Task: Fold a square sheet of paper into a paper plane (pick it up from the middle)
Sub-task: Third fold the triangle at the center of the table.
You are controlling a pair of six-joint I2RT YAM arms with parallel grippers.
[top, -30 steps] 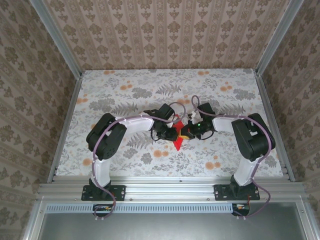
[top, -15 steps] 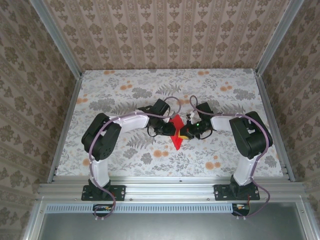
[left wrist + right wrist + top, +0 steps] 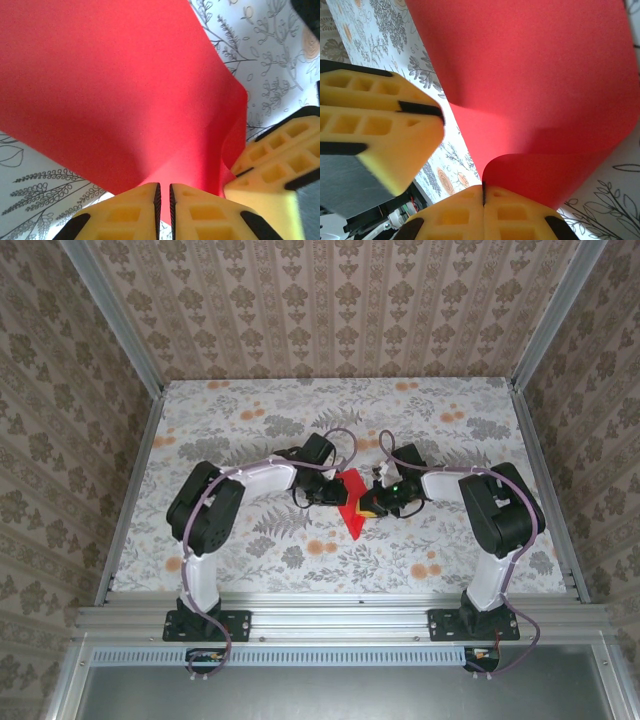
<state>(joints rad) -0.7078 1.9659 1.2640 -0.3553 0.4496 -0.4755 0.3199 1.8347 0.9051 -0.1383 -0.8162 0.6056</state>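
Evidently only the right gripper is clamped on the square sheet of paper [image 3: 110,75] above the middle of the table [image 3: 250,420]. My right gripper pinches the sheet at its curled edge while my left gripper [image 3: 163,200] moves over it close by, probably to start a crease.
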